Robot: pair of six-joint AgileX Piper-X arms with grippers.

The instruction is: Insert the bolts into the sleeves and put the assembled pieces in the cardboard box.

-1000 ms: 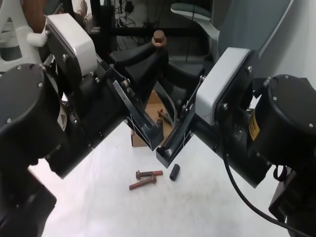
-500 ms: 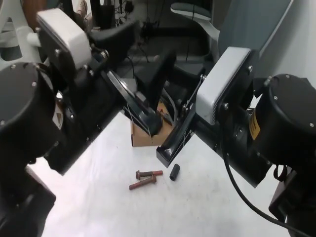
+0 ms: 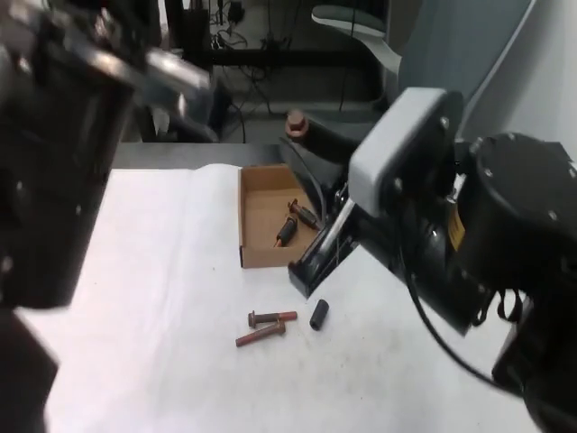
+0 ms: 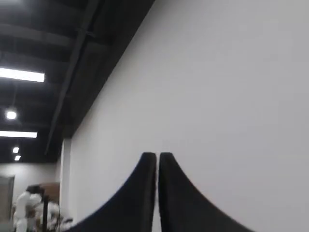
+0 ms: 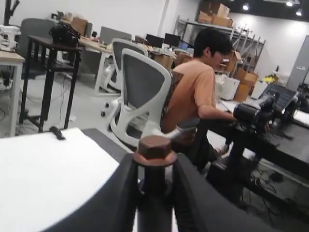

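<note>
The right pincer [image 5: 154, 166] grips a hex-head bolt [image 5: 154, 149], possibly already sleeved; the left pincer [image 4: 157, 157] is clenched on nothing. Below the right one, the cardboard box [image 3: 257, 194] holds two assembled pieces [image 3: 302, 215] — two bolts [image 3: 270, 317] and one sleeve [image 3: 319, 314] lie loose on the table [image 3: 162, 298], not yet assembled.

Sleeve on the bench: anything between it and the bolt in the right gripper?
Only the cardboard box: the sleeve lies on the bench on its near side, the bolt is held high in the right gripper over or beyond its far side. Nothing else visible between them.
</note>
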